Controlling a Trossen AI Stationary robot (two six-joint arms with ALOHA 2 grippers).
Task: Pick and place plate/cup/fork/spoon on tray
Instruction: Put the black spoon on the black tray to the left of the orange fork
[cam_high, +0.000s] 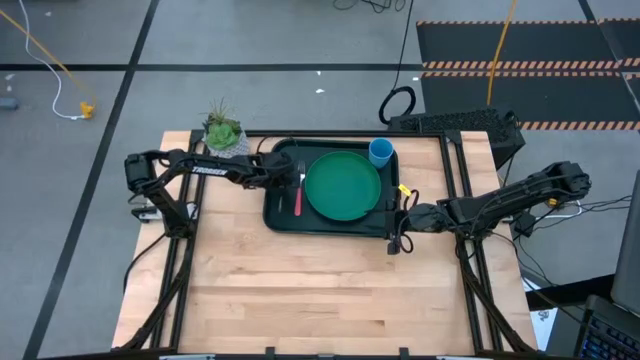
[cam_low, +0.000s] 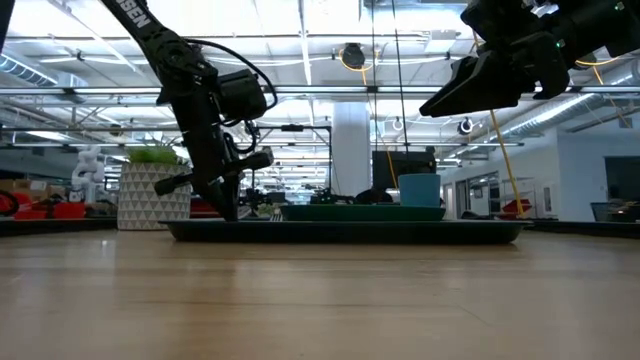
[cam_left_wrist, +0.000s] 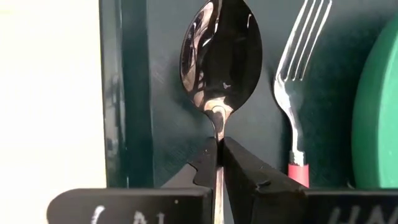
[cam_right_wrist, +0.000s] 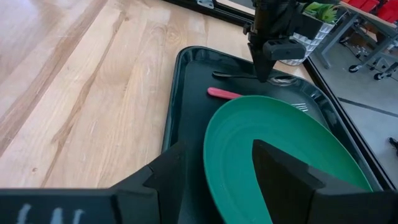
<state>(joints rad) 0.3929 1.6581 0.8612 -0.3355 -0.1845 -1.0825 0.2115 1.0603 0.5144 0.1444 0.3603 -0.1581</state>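
Note:
The dark tray (cam_high: 280, 215) lies on the wooden table. The green plate (cam_high: 343, 185) and the light-blue cup (cam_high: 381, 152) sit on it, the cup in its far right corner. The red-handled fork (cam_high: 298, 195) lies left of the plate. My left gripper (cam_high: 283, 172) points down over the tray's left part, shut on the silver spoon (cam_left_wrist: 219, 56), which lies beside the fork (cam_left_wrist: 300, 74). My right gripper (cam_right_wrist: 217, 168) is open and empty, above the tray's right near edge, as the high view (cam_high: 400, 220) shows. My left gripper pinches the spoon's handle at the neck (cam_left_wrist: 219, 127), just behind the bowl, between its two fingers. The fingers come from above, pointing down, one on each side of the handle. The spoon lies level at the tray's floor; whether it rests there or hangs just above, I cannot tell.
A white patterned pot with a green plant (cam_high: 224, 135) stands at the tray's far left corner. Bare wood (cam_high: 320, 290) lies between the tray and the table's near edge.

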